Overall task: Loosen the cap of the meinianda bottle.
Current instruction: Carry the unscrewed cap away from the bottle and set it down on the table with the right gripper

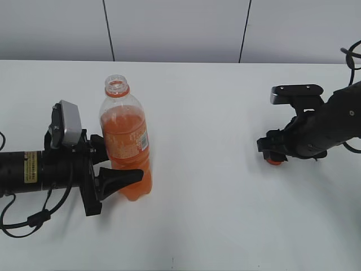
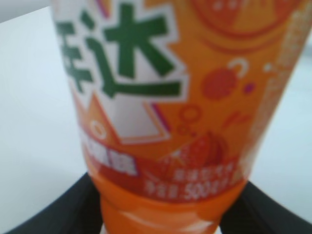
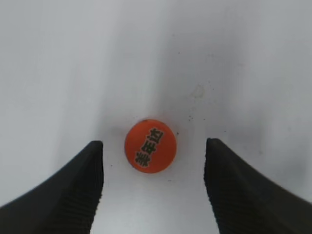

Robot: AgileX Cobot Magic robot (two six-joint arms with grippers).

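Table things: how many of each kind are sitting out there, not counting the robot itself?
Bottles: 1, the bottle of orange drink, standing upright with its mouth uncovered.
Caps: 1, the orange cap, lying on the table away from the bottle.
Total: 2

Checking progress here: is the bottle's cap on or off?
Off. The meinianda bottle has a bare open mouth, and the cap lies on the table between the right gripper's open jaws.
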